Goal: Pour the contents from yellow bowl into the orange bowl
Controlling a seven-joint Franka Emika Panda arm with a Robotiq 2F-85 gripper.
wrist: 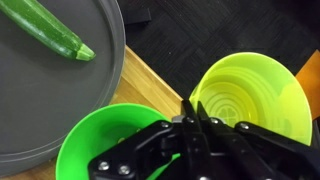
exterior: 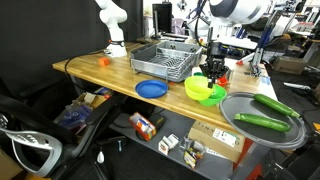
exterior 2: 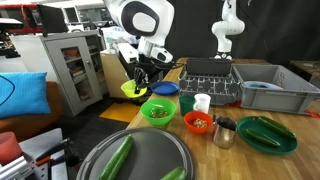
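Note:
My gripper (wrist: 190,112) is shut on the rim of the yellow bowl (wrist: 250,88). In the wrist view the bowl's inside shows only moulded rings. In both exterior views the gripper (exterior 2: 140,76) (exterior: 211,70) holds the yellow bowl (exterior 2: 132,91) (exterior: 197,87) near the table's edge, beside the green bowl (exterior 2: 157,110) (wrist: 105,140). The orange bowl (exterior 2: 198,122) stands on the table past the green bowl, apart from the gripper, with small bits inside. I cannot make it out in the wrist view.
A grey round tray (exterior 2: 150,150) (wrist: 70,90) holds cucumbers (wrist: 50,30). A blue plate (exterior 2: 167,89), white cup (exterior 2: 202,102), metal cup (exterior 2: 225,130), green plate with two cucumbers (exterior 2: 266,136), dish rack (exterior 2: 210,78) and grey bin (exterior 2: 277,92) stand around.

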